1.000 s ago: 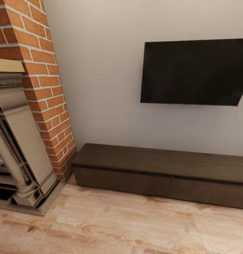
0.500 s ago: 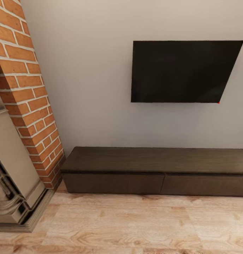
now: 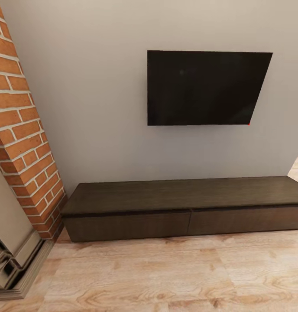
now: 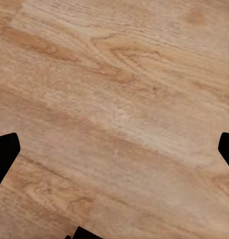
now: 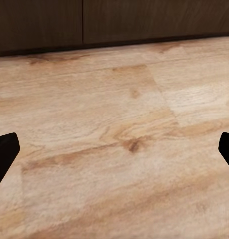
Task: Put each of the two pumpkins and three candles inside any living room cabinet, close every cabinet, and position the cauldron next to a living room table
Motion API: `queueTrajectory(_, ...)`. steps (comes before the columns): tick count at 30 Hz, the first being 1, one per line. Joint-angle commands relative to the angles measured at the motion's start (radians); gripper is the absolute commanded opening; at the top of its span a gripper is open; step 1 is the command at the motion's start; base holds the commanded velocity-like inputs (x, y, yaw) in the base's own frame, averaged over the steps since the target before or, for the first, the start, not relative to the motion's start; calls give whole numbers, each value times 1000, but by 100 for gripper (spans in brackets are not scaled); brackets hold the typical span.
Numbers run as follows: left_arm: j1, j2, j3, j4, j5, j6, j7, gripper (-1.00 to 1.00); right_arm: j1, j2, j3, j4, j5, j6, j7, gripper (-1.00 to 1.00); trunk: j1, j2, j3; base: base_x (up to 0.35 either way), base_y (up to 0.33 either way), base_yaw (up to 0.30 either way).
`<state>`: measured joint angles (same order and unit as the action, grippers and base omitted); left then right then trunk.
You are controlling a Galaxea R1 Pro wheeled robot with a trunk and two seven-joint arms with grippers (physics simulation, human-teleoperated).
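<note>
The cabinet [image 3: 183,197] is a long, low dark-brown unit against the wall, with both flat drawer fronts [image 3: 127,225] closed. Its lower front [image 5: 114,22] also appears in the right wrist view, just beyond a stretch of bare wood floor. My left gripper [image 4: 114,149] hangs open over the floor, its dark fingertips [image 4: 4,152] wide apart and nothing between them. Open too, my right gripper [image 5: 114,149] is empty, and its fingertips [image 5: 4,152] point toward the cabinet. The pumpkins, candles, cauldron and table are out of view.
A black TV [image 3: 205,86] hangs on the wall above the cabinet. A brick chimney [image 3: 23,143] and the stone fireplace base [image 3: 14,264] stand at the left. Light wood floor [image 3: 166,277] runs in front of the cabinet.
The whole head view has swung right. The fireplace has slid toward the left edge and the cabinet's right end has come into sight. Nothing in the room itself moved.
</note>
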<state>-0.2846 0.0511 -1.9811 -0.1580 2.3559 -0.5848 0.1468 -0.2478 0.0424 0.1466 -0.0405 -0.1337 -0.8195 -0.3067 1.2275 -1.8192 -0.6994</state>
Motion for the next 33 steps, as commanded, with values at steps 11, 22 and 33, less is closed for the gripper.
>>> queueTrajectory(11,-2,1,-8,-5,0,-6,10,100,-1,1,11,1,-8,-6,0,100,0,0,-9,0,0,-2)
queueTrajectory(22,-1,3,-7,-3,0,-9,13,100,-1,0,11,1,-7,-6,0,100,0,0,-21,0,0,0)
queueTrajectory(33,-1,0,-5,-2,0,-10,17,100,-1,-2,10,1,-6,-15,0,100,42,-77,-56,0,0,0)
